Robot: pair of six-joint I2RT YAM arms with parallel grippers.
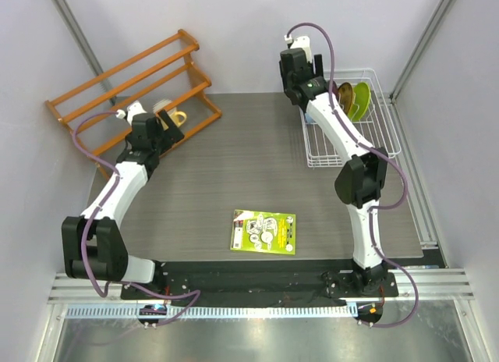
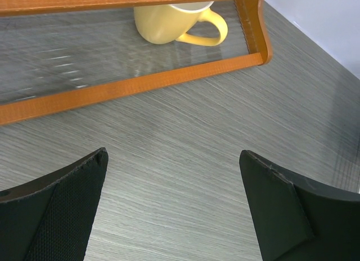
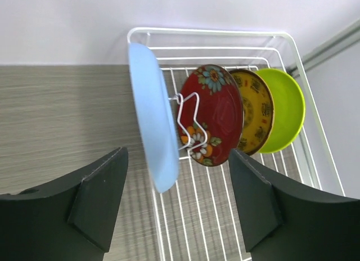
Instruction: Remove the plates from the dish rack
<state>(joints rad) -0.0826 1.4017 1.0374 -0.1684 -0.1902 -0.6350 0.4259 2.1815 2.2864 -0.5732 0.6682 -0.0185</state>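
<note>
right wrist view looks down into the rack [image 3: 225, 40], which stands at the far right of the table [image 3: 56, 120]. all four plates stand on edge between the prongs. the blue plate [image 3: 152, 115] is at the left end of the row, then come the red plate [image 3: 216, 109], the yellow plate [image 3: 257, 106] and the green plate [image 3: 286, 106]. none is out yet, so i judge the task is at its very start. the step in hand is the first grasp, on the blue plate.

the right gripper [image 3: 176, 171] hangs over this plate, and the plate's rim shows between the two fingers. the jaws are apart, wider than the plate is thick. i see no contact, so the gripper holds nothing. the next move, as i judge, calls for going a little lower, closing on the rim and lifting straight up. that way the plate leaves its prongs without pushing the red plate just beside it. a thin smooth rim can slip, so the grip should reach well over the edge.

the left gripper [image 2: 173, 157] is wide apart and empty. it is well above the bare table at the far left, near the shelf [image 2: 129, 86], and a mug [image 2: 169, 19] shows behind the shelf's slat. a leaflet [image 1: 263, 232] lies near the middle, well apart from both grippers.
</note>
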